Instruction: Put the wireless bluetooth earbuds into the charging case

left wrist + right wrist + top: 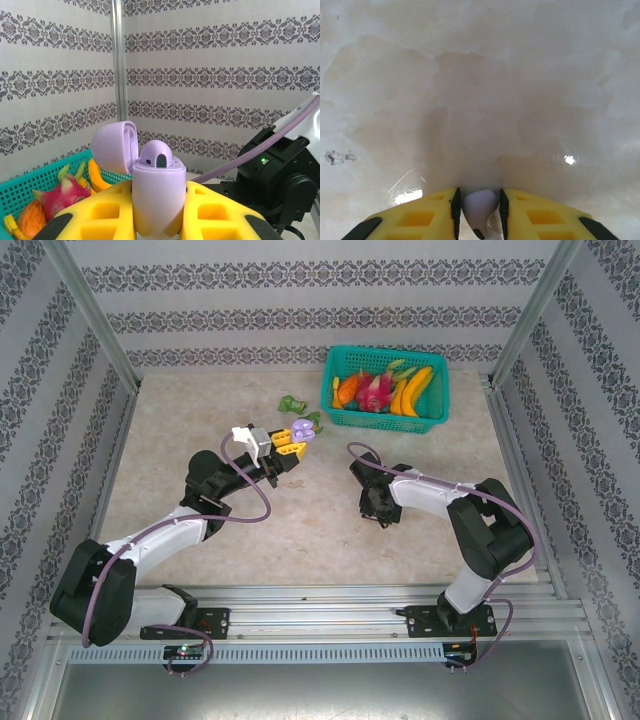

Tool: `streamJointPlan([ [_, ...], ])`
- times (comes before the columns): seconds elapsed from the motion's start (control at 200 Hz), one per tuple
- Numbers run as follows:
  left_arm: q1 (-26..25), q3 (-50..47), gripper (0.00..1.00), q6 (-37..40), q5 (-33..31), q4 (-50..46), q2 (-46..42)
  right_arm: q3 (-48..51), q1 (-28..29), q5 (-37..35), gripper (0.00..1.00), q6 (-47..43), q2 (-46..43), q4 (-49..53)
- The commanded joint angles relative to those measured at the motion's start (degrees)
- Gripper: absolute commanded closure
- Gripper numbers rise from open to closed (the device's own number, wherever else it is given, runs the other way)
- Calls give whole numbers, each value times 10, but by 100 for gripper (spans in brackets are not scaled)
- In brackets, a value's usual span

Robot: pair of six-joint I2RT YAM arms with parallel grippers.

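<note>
Charging case (156,200), one, lid open, is sitting clamped in the left pincer (158,222). The right pincer (478,212) is still part open around one pale earbud (481,204).

No readable text, labels, numbers, signs

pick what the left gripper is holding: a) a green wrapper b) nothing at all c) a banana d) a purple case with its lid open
d: in the left wrist view the purple case sits clamped between the yellow fingers of the left gripper, with its lid flipped up and back.
</note>
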State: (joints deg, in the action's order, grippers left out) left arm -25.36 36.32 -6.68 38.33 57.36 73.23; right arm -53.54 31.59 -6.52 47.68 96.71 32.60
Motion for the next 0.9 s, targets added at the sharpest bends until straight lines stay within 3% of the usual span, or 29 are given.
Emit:
streamJointPlan([
  [0.0,2,9,100,-2,0,8,-6,4,-17,-32,72,-18,29,-20],
  [0.515,2,11,100,-4,2,4,-8,12,-19,-32,80,-58,10,-31],
  [0.894,2,14,100,-5,3,0,-10,56,-24,-30,80,-77,-153,-96],
])
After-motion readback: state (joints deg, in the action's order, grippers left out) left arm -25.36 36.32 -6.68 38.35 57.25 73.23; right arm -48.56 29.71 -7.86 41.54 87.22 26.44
